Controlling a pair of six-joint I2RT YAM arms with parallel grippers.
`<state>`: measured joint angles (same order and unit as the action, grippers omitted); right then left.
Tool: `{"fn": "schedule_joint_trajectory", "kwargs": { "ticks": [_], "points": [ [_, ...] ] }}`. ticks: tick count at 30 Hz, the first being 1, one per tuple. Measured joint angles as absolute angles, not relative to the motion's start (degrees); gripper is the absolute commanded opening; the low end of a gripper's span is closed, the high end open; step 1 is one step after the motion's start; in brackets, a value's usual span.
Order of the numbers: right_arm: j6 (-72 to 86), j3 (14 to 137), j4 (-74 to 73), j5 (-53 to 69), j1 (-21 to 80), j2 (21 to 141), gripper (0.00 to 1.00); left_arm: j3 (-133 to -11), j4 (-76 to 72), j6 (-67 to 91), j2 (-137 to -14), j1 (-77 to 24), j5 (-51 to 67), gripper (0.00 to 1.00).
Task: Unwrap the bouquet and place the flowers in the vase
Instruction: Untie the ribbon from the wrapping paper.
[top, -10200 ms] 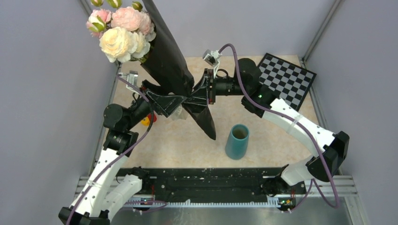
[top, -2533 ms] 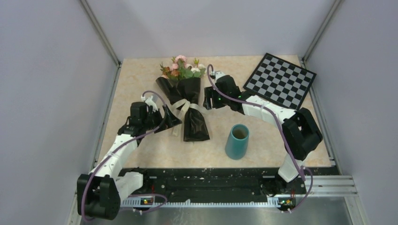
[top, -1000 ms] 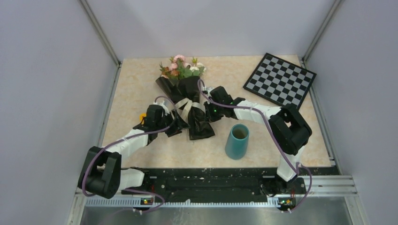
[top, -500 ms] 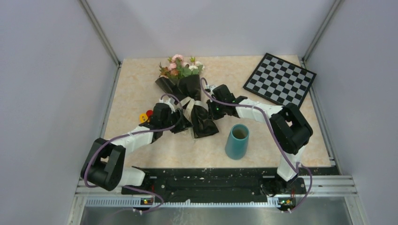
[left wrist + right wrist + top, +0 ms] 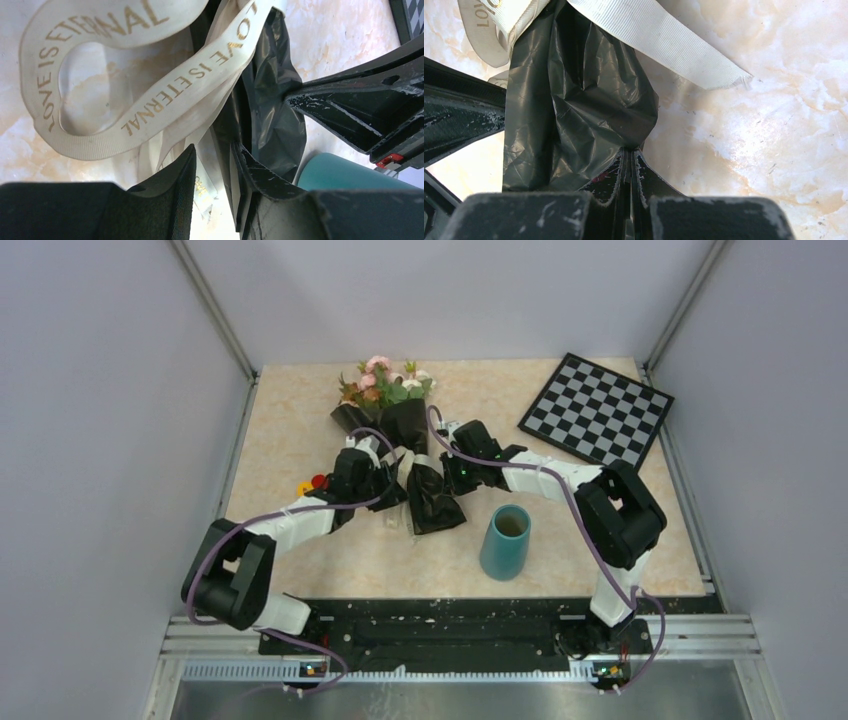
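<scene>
- Bouquet (image 5: 400,455): lies mid-table, blooms pointing away from the arms; teal vase (image 5: 506,540) near its foot.
- Black paper (image 5: 579,100): probably light, crinkly, slippery; right gripper (image 5: 630,150) pinched together on its edge.
- Cream ribbon (image 5: 165,95): soft, limp; best taken by the loose tail. Left gripper (image 5: 214,150) jaws apart, tail between them.

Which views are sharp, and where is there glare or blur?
Top external: even, soft light, weak shadows, the bouquet small but clear. Left wrist: the ribbon lettering is sharp, the table slightly washed out. Right wrist: creases in the black paper are crisp, with sheen; the right end effector looks blurred near the lens.
</scene>
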<state>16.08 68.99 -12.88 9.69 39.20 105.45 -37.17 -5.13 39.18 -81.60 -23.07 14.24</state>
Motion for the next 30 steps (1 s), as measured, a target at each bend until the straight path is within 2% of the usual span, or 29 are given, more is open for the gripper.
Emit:
{"fn": "schedule_joint_trajectory", "kwargs": {
  "ticks": [14, 21, 30],
  "points": [
    [16.3, 68.2, -11.9, 9.7, 39.2, 105.4, 0.0, -39.2, -1.9, 37.5, -82.9, -25.4, 9.6, 0.27],
    [16.3, 67.2, -11.0, 9.7, 39.2, 105.3, 0.0, -35.9, -1.7, 37.8, -77.0, -25.7, 8.9, 0.27],
    [16.7, 67.0, -10.6, 9.8, 39.2, 105.2, 0.0, -35.8, -2.0, 37.5, -77.2, -25.8, 8.5, 0.26]
  ]
}}
